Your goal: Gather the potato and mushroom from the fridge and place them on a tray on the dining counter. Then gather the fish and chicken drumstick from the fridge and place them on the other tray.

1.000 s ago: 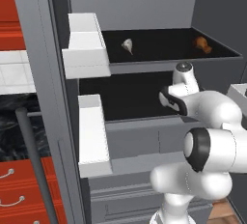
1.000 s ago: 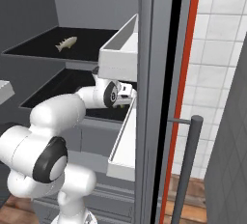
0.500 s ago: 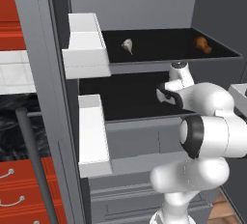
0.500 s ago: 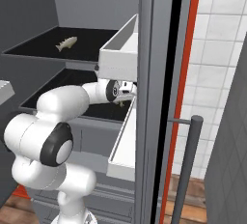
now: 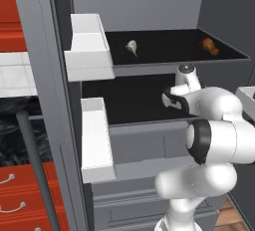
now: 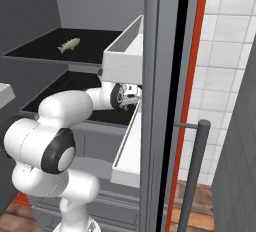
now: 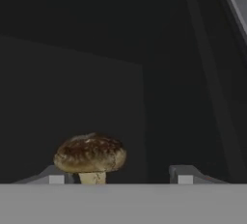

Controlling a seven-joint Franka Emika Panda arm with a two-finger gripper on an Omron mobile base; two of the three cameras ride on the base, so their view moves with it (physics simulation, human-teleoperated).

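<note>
The fridge (image 5: 149, 6) stood open, its two black shelves bare for most of their width. On the upper shelf the fish (image 5: 132, 47) lay toward the left and the chicken drumstick (image 5: 209, 46) sat near the right wall, well apart, with plenty of free shelf between them. White door bins (image 5: 89, 51) jutted out at the left edge of the opening, narrowing the way in on that side.

The arm had reached onto the lower shelf, the gripper (image 7: 117, 175) low near the shelf's right side. From the hand's camera the mushroom (image 7: 90, 154) stood upright on its pale stem, close to the left fingertip (image 7: 54, 175) and off-centre between the two. The jaws were spread, with a clear gap left of the right tip; I could not tell whether the left tip touched the stem. Dark, empty shelf ran back behind the mushroom to the rear wall.
</note>
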